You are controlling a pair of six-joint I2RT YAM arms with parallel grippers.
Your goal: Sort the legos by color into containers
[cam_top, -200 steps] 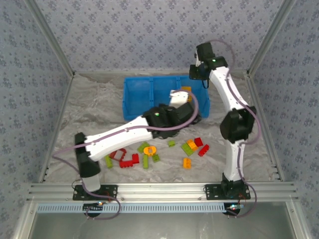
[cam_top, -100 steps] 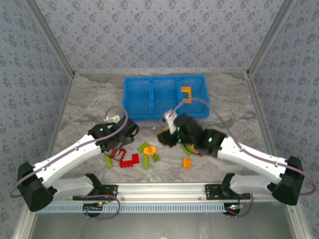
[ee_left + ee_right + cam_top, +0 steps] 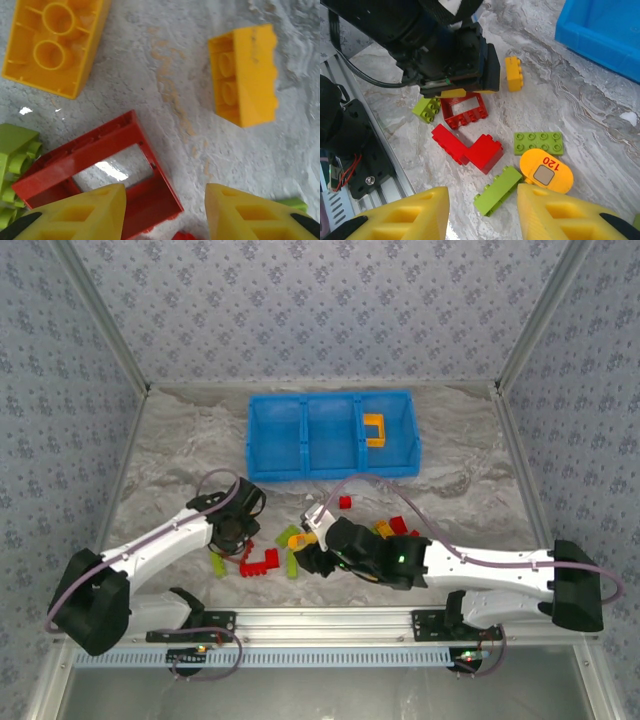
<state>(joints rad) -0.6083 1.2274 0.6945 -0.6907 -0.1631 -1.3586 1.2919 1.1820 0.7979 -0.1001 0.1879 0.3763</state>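
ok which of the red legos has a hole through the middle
The red rectangular frame by the left fingers: the table shows through its opening. The red L-shaped piece beside it is solid.

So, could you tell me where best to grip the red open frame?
Probably take one side wall of the red frame, coming straight down: it lies flat with its window up, so one finger of the left gripper fits inside, the other outside. Avoid the end beside the lime brick.

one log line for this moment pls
left gripper open over red frame brick | right gripper open, empty, above lime brick | blue bin: orange frame brick in right compartment
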